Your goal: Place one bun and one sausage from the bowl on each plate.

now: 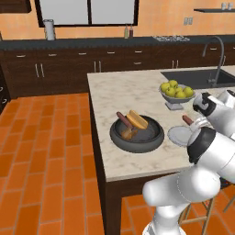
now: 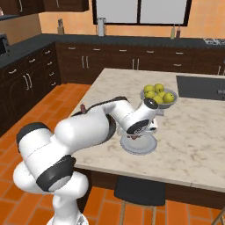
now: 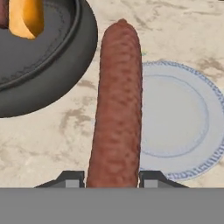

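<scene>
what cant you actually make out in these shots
- Second plate: the pale plate shows; the arm blocks the counter beside it in the left base view.
- Bowl: mostly behind the arm in the right base view.
- Sausage in the hand: its lower end is cut off by the hand view's bottom.
- Second bun: one bun is clear; the piece beside it is too small to identify.

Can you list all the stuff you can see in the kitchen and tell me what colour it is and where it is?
sausage: one, reddish-brown, held in the gripper above the counter beside the pale plate.
sausage in bowl: one, reddish-brown, leaning in the bowl.
bun: at least one, tan-orange, in the bowl.
bowl: one, dark grey-black, on the counter.
plate: one, pale grey-white, right of the bowl.
fruit bowl: one, grey, holding yellow-green fruit, near the sink.
sink: one, dark, far counter end.
gripper: one, dark fingertips, shut on the sausage.
</scene>
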